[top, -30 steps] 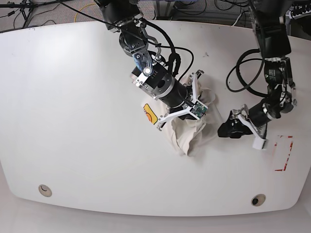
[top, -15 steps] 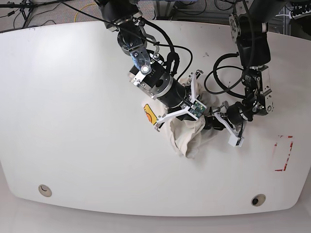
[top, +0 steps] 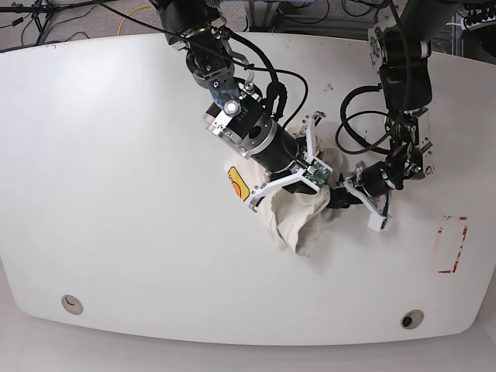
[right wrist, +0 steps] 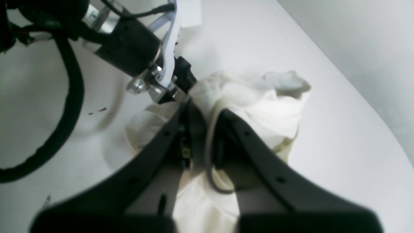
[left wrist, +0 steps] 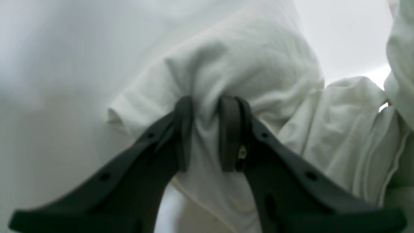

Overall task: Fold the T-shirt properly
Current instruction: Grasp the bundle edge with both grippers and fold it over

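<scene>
The off-white T-shirt (top: 298, 217) lies bunched in a heap on the white table (top: 116, 178), a yellow-orange patch of its print (top: 239, 184) showing at its left edge. My right gripper (right wrist: 207, 111) is shut on a gathered fold of the T-shirt (right wrist: 258, 103); in the base view it (top: 310, 192) sits on top of the heap. My left gripper (left wrist: 206, 110) has come in from the right, its dark fingers (left wrist: 182, 129) pinching a ridge of the T-shirt (left wrist: 252, 64). In the base view the left gripper (top: 335, 198) meets the heap's right side.
A red tape outline (top: 453, 244) marks the table at the right. Two round holes (top: 71, 304) (top: 411, 318) sit near the front edge. Black cables (top: 364, 124) loop off the left arm above the cloth.
My left arm swung leftward from the table's right side to the heap, and its jaws closed on a fold. The right arm and its grip stayed put.
</scene>
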Tool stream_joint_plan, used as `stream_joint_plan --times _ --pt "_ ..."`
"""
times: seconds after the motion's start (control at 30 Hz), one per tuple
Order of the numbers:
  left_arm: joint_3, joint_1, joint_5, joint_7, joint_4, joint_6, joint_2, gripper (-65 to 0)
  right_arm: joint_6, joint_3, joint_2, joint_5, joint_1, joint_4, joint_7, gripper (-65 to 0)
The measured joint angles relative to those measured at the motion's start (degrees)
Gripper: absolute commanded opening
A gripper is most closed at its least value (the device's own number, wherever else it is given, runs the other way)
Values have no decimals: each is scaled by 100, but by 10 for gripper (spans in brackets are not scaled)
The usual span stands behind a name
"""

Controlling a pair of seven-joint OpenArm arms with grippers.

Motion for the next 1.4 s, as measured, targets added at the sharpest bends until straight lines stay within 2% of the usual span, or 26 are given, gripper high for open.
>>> stream_joint_plan --times 0.17,0.23,0.43,0.57,0.7,1.0,1.1,1.17,1.2,1.23,1.4 --pt "-7 201 -317 -33 35 -120 -2 -525 2 -105 -35 26 216 -304 52 -634" --pt "-31 214 -328 28 66 -153 2 -525 4 -120 -50 17 304 -476 61 -599" --pt "-15 577 -210 188 597 -361 26 -525 -17 -262 -22 26 525 -914 44 -420" --pt "-15 815 -291 446 1012 -428 31 -525 -15 -289 -37 22 678 -1228 87 -387" --pt "-11 911 -142 723 1342 -400 33 -525 -13 -273 -118 26 831 -1545 109 -388" --pt "-26 1126 -181 686 1563 -393 31 -525 -15 -289 -162 20 1172 -2083 114 -392" --pt "-26 1123 -177 702 1563 -393 28 -525 -15 -286 -157 22 1156 -2017 103 -468" --pt "-26 1126 -179 697 1563 -396 31 -525 -15 -289 -162 22 1163 -2015 107 -558" --pt "-26 1126 -179 695 1563 -396 31 -525 -15 -289 -164 20 1165 -2015 107 -628" --pt "-26 1123 -181 699 1563 -400 28 -525 -15 -289 -168 35 1165 -2015 107 -650" --pt "-26 1126 -181 699 1563 -400 28 -525 -13 -289 -173 39 1182 -2017 107 -639"
